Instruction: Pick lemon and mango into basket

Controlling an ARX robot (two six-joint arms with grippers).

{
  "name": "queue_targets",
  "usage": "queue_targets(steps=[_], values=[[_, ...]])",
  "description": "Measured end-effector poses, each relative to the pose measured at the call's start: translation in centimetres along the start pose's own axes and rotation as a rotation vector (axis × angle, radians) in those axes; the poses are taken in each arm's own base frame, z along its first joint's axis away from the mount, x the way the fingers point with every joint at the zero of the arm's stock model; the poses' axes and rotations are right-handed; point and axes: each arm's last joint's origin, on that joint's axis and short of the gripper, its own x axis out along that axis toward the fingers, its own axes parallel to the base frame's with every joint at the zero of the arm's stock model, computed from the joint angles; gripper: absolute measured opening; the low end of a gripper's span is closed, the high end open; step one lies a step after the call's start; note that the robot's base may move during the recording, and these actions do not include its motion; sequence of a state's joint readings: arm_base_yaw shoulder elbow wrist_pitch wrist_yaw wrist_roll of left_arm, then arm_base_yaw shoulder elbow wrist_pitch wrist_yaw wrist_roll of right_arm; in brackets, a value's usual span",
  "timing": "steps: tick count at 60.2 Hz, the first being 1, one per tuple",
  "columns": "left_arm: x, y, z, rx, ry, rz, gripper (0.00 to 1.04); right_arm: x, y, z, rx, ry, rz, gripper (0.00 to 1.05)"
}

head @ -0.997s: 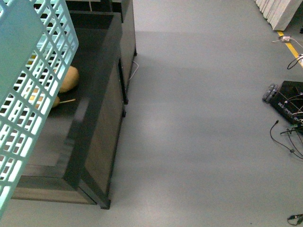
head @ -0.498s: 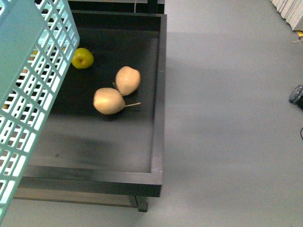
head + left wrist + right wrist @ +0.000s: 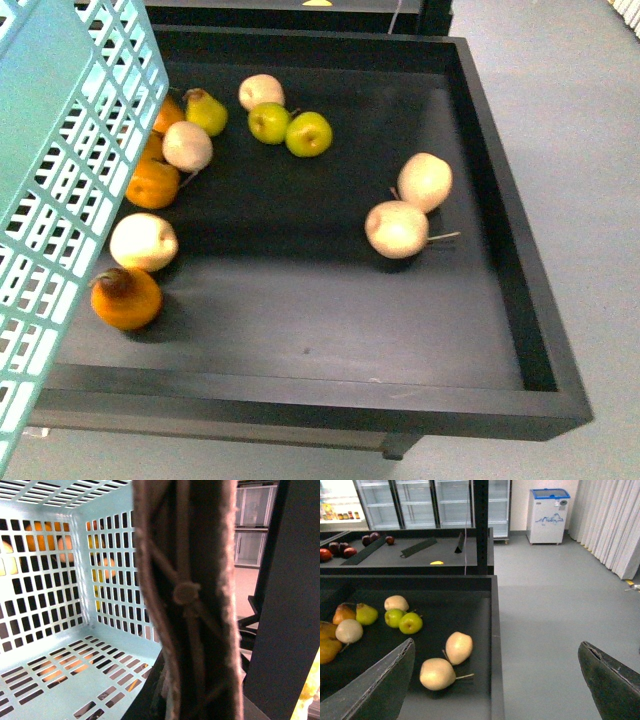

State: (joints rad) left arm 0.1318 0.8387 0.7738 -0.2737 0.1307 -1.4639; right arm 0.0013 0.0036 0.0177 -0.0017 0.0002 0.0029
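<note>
On the left of the front view, the light teal slotted plastic basket (image 3: 50, 120) hangs tilted over the left edge of the black rimmed display tray (image 3: 300, 400).

Left gripper (image 3: 205, 645): reads as clamped on the basket's brown swing handle (image 3: 185, 555). The handle fills the middle of its wrist view, with dark finger faces on either side.

Right gripper (image 3: 496, 645): jaws spread wide, nothing between them. It looks down on the tray's right side and the grey floor (image 3: 545, 630) beside it.

Lemon: no sure match. The closest candidate is a small bright-yellow thing (image 3: 436, 562) on the black rear table (image 3: 380, 560) beyond the tray. It is well apart from the right gripper and too small to tell.

Mango: cannot tell either. Dark red round fruits (image 3: 370, 539) sit at the far end of that rear table, too small to sort or count. Neither fruit is yet in the part of the basket that the left wrist view shows.

Tray count, front view:
- Two pale tan pears with stalks (image 3: 397, 228), side by side on the right. These are the tray fruit nearest the right gripper.
- Two green apples (image 3: 309, 133), side by side.
- One yellow-green pear (image 3: 205, 110).
- Three pale cream round fruits (image 3: 143, 241).
- At least four orange fruits (image 3: 125, 297), some of them half hidden behind the basket wall.

The cream and orange fruits lie just beside the basket.
</note>
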Motion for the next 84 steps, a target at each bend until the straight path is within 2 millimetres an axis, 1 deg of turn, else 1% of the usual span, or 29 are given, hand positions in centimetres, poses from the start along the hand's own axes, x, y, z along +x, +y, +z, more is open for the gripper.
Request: queue_targets(steps=[84], values=[[0.03, 0.01, 0.00, -0.002, 0.001, 0.001, 0.05, 0.00, 0.00, 0.00, 0.000, 0.000, -0.001, 0.96]])
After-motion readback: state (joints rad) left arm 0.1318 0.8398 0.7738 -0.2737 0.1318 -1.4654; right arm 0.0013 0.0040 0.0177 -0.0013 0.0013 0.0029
